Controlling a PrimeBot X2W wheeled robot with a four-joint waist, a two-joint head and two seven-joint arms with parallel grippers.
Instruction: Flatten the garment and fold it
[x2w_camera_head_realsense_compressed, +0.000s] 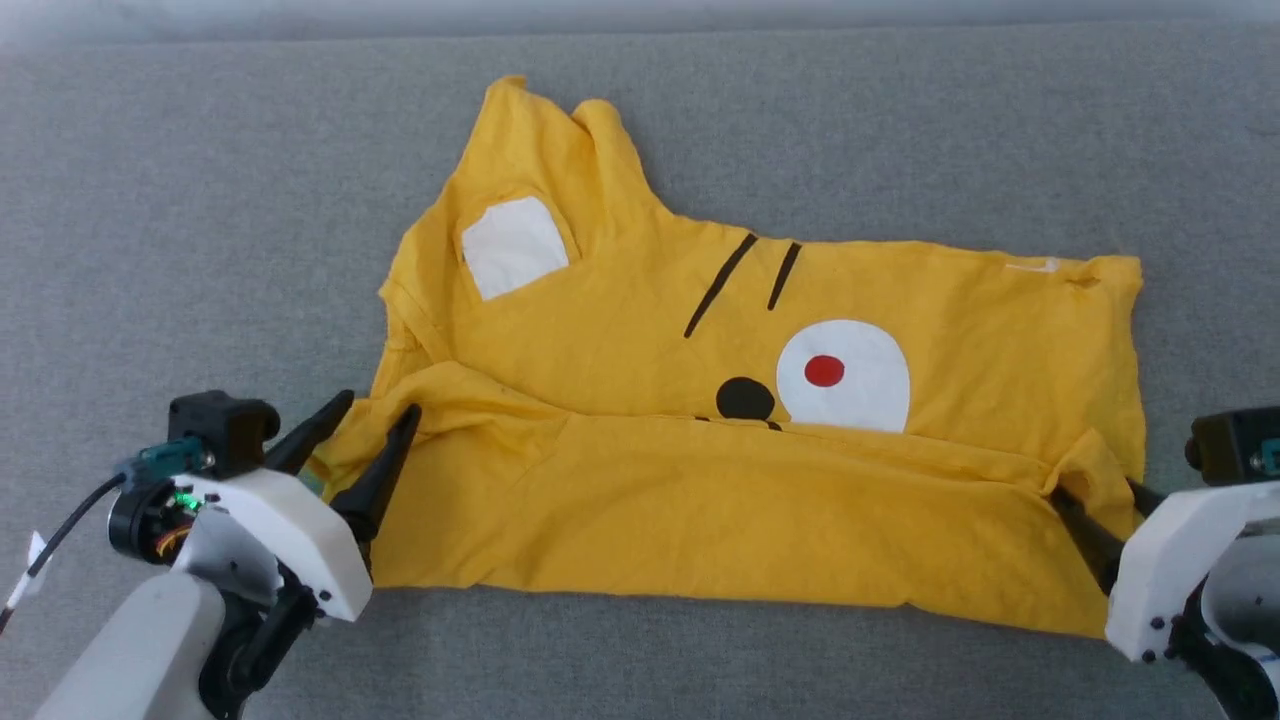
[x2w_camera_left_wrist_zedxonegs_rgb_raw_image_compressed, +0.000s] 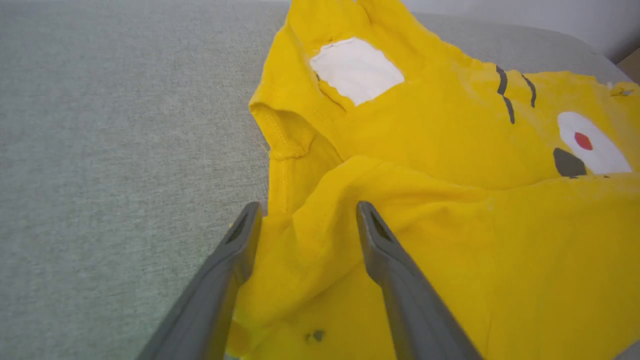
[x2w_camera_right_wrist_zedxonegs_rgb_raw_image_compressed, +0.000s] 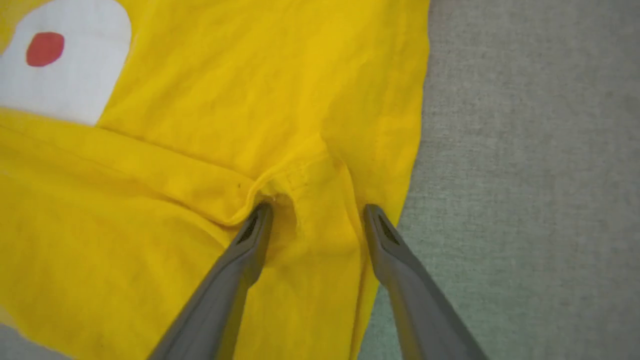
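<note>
The garment (x2w_camera_head_realsense_compressed: 620, 330) is a bright yellow T-shirt lying on the grey surface, its near edge folded over up to the printed black nose and the white circle with a red dot (x2w_camera_head_realsense_compressed: 843, 374). My left gripper (x2w_camera_head_realsense_compressed: 378, 405) is open at the fold's left corner. In the left wrist view the garment (x2w_camera_left_wrist_zedxonegs_rgb_raw_image_compressed: 450, 140) lies loose between and under the left gripper's (x2w_camera_left_wrist_zedxonegs_rgb_raw_image_compressed: 308, 207) spread fingers. My right gripper (x2w_camera_head_realsense_compressed: 1095, 490) is open at the fold's right corner. In the right wrist view a puckered seam of the garment (x2w_camera_right_wrist_zedxonegs_rgb_raw_image_compressed: 225, 100) sits between the right gripper's (x2w_camera_right_wrist_zedxonegs_rgb_raw_image_compressed: 318, 208) parted fingers.
The grey fabric surface (x2w_camera_head_realsense_compressed: 200, 200) stretches out on every side of the shirt. Its far edge runs along the top of the head view. A pale wall (x2w_camera_left_wrist_zedxonegs_rgb_raw_image_compressed: 500, 12) rises behind it in the left wrist view.
</note>
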